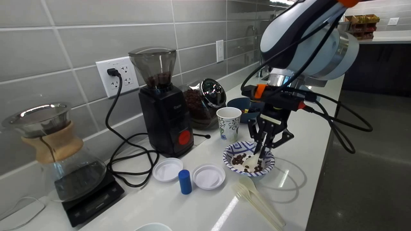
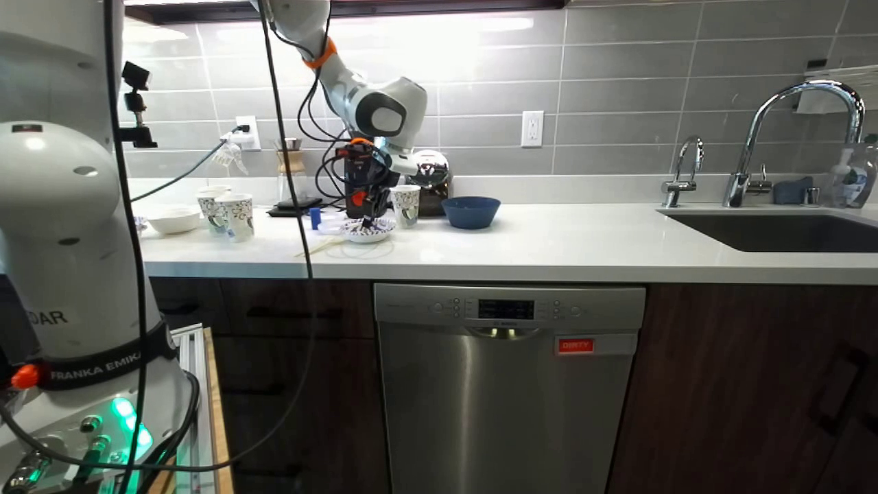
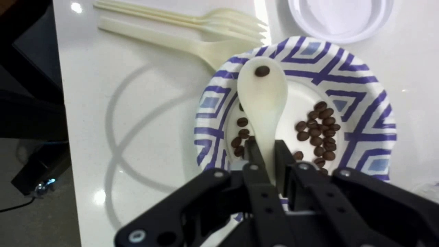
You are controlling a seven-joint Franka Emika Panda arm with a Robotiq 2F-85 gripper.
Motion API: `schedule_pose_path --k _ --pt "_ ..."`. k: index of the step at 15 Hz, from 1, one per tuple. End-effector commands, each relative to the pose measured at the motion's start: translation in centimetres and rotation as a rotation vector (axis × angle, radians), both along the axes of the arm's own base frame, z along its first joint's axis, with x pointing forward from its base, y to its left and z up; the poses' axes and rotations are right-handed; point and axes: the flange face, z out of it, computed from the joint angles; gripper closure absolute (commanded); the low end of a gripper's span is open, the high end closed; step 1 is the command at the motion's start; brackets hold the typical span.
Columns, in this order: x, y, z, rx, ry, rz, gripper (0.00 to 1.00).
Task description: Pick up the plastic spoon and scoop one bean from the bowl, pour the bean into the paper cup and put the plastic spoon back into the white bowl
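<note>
The spoon [image 3: 262, 97] is sitting in or just above the patterned bowl [image 3: 360, 78], bearing one bean [image 3: 262, 71], and the jaws of the gripper [image 3: 268, 154] are clamping it; scooping is apparently nearing completion. The next move is probably calling for a level transfer to the cup [image 1: 229, 126], standing just beside the patterned bowl. Both are resting on a glossy counter [image 1: 305, 144], a tiled wall [image 1: 205, 35] rising behind.
</note>
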Motion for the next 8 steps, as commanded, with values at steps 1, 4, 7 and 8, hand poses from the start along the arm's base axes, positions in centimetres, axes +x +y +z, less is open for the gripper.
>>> schedule_pose_path --k 1,4,7,8 --pt "0.5 -1.1 2.6 0.054 0.029 -0.089 0.97" --pt "1.3 -1.8 5.1 0.05 0.022 -0.139 0.97" --pt "2.8 -2.9 8.0 0.034 0.028 -0.213 0.97" --pt "3.3 -3.2 8.8 0.026 0.023 -0.243 0.97"
